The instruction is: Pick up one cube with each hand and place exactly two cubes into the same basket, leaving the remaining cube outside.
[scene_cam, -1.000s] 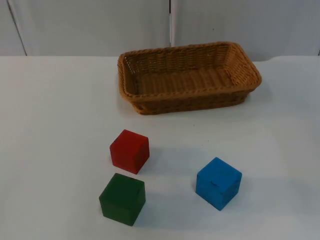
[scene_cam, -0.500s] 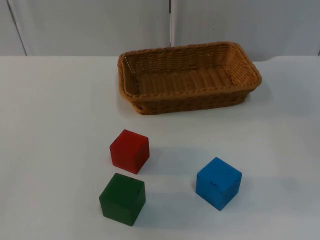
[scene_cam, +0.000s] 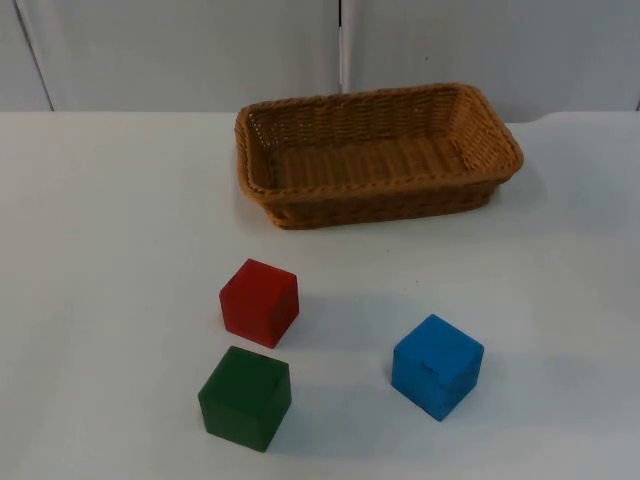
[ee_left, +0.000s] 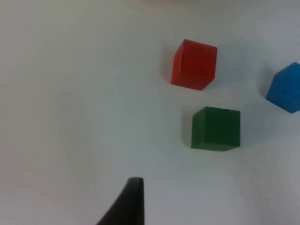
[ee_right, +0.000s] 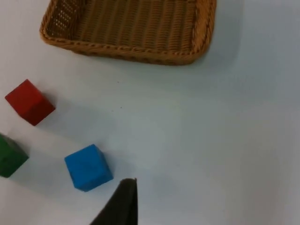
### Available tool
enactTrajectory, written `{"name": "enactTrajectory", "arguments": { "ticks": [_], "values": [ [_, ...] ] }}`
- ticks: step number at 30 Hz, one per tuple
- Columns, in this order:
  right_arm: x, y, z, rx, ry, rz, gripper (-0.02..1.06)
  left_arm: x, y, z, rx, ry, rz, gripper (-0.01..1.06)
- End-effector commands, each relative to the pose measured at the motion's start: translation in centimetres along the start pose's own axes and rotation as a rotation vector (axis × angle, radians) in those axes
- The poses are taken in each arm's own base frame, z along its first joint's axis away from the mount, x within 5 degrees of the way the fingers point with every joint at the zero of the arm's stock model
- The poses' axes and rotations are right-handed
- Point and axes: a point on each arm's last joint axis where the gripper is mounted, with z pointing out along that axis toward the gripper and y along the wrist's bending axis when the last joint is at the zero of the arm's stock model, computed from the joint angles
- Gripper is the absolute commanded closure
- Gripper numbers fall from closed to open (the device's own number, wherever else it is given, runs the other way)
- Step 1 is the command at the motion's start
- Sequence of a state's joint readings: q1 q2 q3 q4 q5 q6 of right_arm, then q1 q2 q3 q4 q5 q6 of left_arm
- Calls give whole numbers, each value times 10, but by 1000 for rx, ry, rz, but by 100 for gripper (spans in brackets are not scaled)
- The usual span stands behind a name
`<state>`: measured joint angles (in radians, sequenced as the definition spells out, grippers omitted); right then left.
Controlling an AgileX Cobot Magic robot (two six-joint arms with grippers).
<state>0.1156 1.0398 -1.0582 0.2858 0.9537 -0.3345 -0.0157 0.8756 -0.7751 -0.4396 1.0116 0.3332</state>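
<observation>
- Top view, basket (scene_cam: 375, 190): at 12 o'clock on the white table (scene_cam: 100, 250), long side across, back rim close to the grey partition wall (scene_cam: 180, 50), nothing inside.
- Red cube (scene_cam: 259, 302): at 7 o'clock from the basket, well apart from its front rim, flat on the table.
- Green cube (scene_cam: 245, 398): at 6 o'clock from the red one, near it but not touching, close to the near edge of the table.
- Blue cube (scene_cam: 437, 366): at 3 to 4 o'clock from the red-green pair, well apart from both, turned corner-forward, open table all round.
- Wide bare table out at 9 o'clock of the cubes and at 3 o'clock of the blue one; a broad open strip between cubes and basket too.
- Left wrist view, left gripper (ee_left: 131, 201): above bare table, nearest the green cube (ee_left: 216, 129), touching nothing; cannot tell how far open, nothing seen in its hold.
- Beyond the green cube, the red cube (ee_left: 193, 64), a clear gap between them; blue cube (ee_left: 286, 88) cut by the picture's edge.
- Right wrist view, right gripper (ee_right: 124, 197): high above the table, well clear of the blue cube (ee_right: 88, 167), not touching; opening cannot be told, nothing seen held.
- Further off, red cube (ee_right: 29, 101), green cube (ee_right: 10, 155) at the picture's edge, and the basket (ee_right: 126, 49) with free table before its rim.
</observation>
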Motion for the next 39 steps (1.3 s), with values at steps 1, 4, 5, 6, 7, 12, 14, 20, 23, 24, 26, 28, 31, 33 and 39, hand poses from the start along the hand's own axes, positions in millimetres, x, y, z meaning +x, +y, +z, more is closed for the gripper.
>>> {"name": "enactTrajectory", "arguments": {
  "ticks": [1,4,5,6,7,12,14,20,23,24,26,28,31,33,39],
  "values": [
    [-3,3,2,-15,-4,-27,-1,-4,-1,1,26,-3,0,0],
    [-8,26,19,-94,21,-115,-1,-6,0,7,40,20,-4,0],
    [-8,26,19,-94,21,-115,-1,-6,0,7,40,20,-4,0],
    [-8,33,25,-112,36,-154,-1,-6,0,8,46,23,-8,0],
    [-8,40,32,-124,56,-194,-1,-7,0,9,49,25,-4,0],
    [-6,65,61,-126,138,-272,-1,-7,-1,9,64,25,-4,0],
    [-4,76,72,-138,171,-311,-1,-7,-1,9,66,30,-3,0],
    [3,96,99,-174,253,-377,-1,-6,-14,12,109,41,62,0],
    [5,100,106,-181,271,-380,-1,-6,-19,14,112,42,81,0],
    [6,103,110,-187,281,-388,-1,-6,-20,16,112,46,85,0],
    [9,109,118,-196,295,-402,-1,-6,-24,21,105,70,103,0],
    [9,111,124,-196,294,-403,-1,-6,-27,30,98,110,111,0],
    [9,111,128,-194,298,-394,-1,-5,-32,40,101,155,127,0],
    [9,112,131,-193,294,-394,-1,-5,-39,52,111,191,151,0],
    [10,112,139,-189,302,-397,-1,-3,-58,85,118,260,220,0]
  ]
}}
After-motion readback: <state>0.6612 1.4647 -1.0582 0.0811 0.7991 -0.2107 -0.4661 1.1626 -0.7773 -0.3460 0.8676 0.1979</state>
